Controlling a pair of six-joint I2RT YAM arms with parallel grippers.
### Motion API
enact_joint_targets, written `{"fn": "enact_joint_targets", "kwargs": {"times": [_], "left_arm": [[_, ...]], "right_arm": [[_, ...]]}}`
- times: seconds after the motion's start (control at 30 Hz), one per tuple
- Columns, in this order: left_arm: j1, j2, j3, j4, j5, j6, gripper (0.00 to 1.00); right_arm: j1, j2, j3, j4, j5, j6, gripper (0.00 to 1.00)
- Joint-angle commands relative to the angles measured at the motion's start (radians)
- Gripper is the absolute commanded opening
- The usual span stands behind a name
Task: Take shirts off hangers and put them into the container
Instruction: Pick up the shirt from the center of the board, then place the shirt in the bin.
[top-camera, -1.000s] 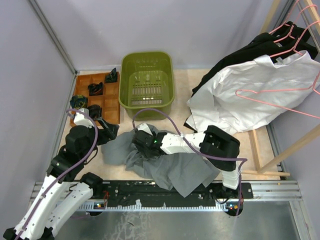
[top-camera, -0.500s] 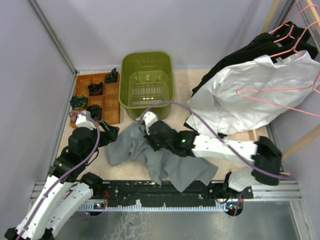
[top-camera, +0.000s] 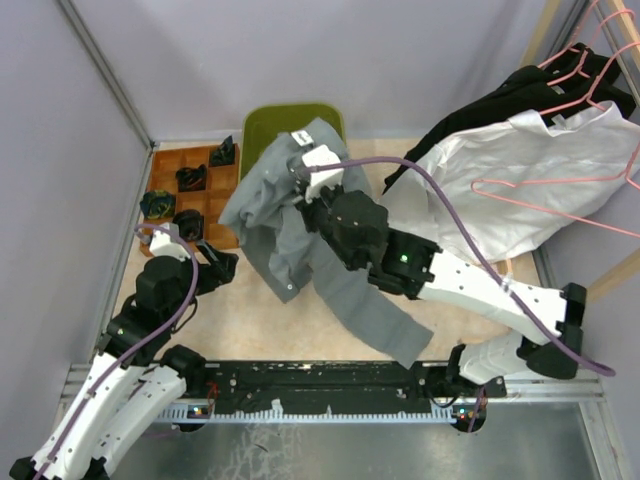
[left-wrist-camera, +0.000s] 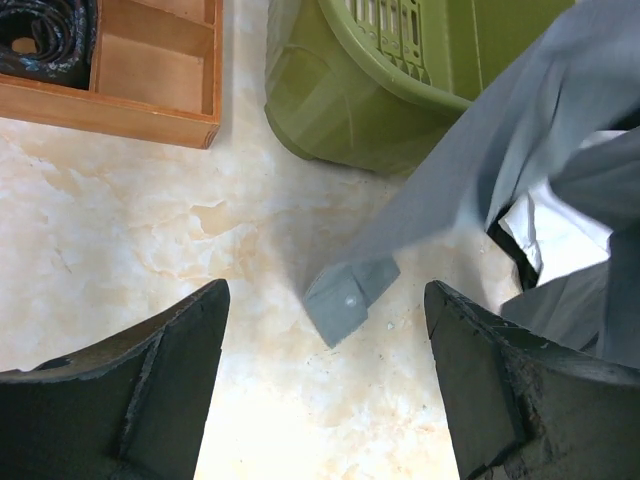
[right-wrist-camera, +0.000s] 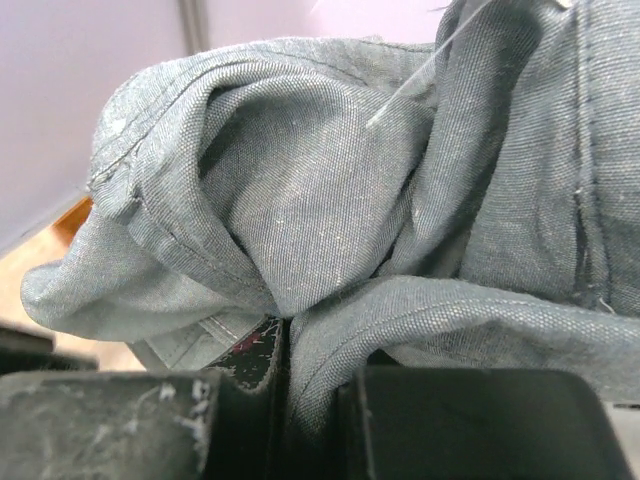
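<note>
Pinching the grey shirt (top-camera: 290, 235), the right gripper (right-wrist-camera: 285, 368) holds it aloft by the tub (top-camera: 262, 121), left gripper (left-wrist-camera: 322, 300) gaping empty.

Overhead overview, two close wrist views; grey shirt (top-camera: 282, 228) common.

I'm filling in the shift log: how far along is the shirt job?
Done: the grey shirt is off the table. In hand: the right gripper is shut on it, holding it over the green tub; the left gripper is open and empty. Left: dropping it in, then the white shirt and black shirts at the rack among the pink hangers. No shirt shows in the tub's visible part.
</note>
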Motion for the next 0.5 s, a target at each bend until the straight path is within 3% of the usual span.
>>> {"fn": "enact_joint_targets", "kwargs": {"times": [0.0,0.13,0.33,0.47], "left_arm": [[0.002,0.005,-0.005,0.035,0.015,0.0,0.84],[0.003,0.006,-0.007,0.033,0.03,0.001,0.85],[0.003,-0.011,-0.003,0.014,0.028,0.001,0.85],[0.002,-0.032,-0.005,-0.003,0.015,-0.008,0.85]], "right_arm": [[-0.015,0.15,0.25,0.121,0.224,-0.186,0.0],[-0.057,0.301,0.486,0.174,0.253,-0.294,0.0],[-0.085,0.591,1.035,0.127,0.195,-0.444,0.0],[-0.142,0.687,1.083,0.194,0.174,-0.461,0.0]]}}
